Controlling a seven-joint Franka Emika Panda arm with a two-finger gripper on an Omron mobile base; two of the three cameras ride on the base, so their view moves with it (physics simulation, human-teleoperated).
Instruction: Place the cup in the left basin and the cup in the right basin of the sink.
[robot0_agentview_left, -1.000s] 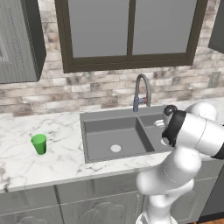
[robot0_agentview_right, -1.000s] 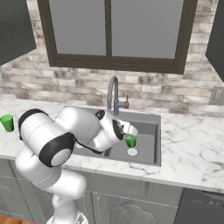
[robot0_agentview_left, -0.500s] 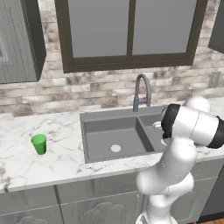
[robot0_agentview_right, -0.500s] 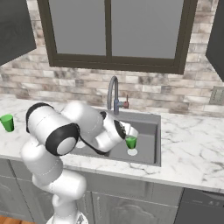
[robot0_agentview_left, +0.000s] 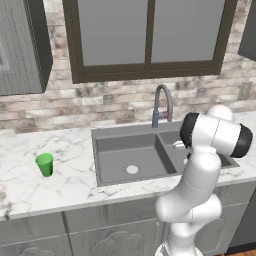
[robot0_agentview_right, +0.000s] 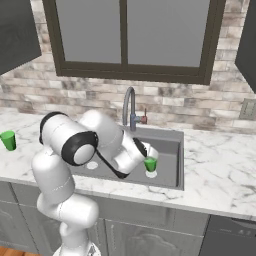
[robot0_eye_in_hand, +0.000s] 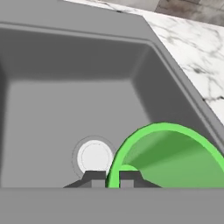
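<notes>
My gripper (robot0_eye_in_hand: 113, 177) is shut on the rim of a green cup (robot0_eye_in_hand: 168, 153), one fingertip inside the wall and one outside. That cup (robot0_agentview_right: 150, 164) hangs upright over the right basin (robot0_agentview_right: 170, 150) of the dark grey sink, still well clear of its floor, beside the pale drain (robot0_eye_in_hand: 94, 157). A second green cup (robot0_agentview_left: 44, 164) stands on the marble counter well to the left of the sink; it is also at the picture's left edge in the right base view (robot0_agentview_right: 8, 140). The left basin (robot0_agentview_left: 120, 155) holds nothing but its drain (robot0_agentview_left: 132, 169).
A curved grey faucet (robot0_agentview_left: 161, 102) rises behind the sink's divider. The marble counter (robot0_agentview_left: 20, 185) runs left and right of the sink, with a brick wall and a dark-framed window behind. My arm's elbow (robot0_agentview_left: 215, 135) covers part of the right basin.
The cup has sunk a little lower over the right basin while staying gripped. My arm's elbow has swung round above the counter edge.
</notes>
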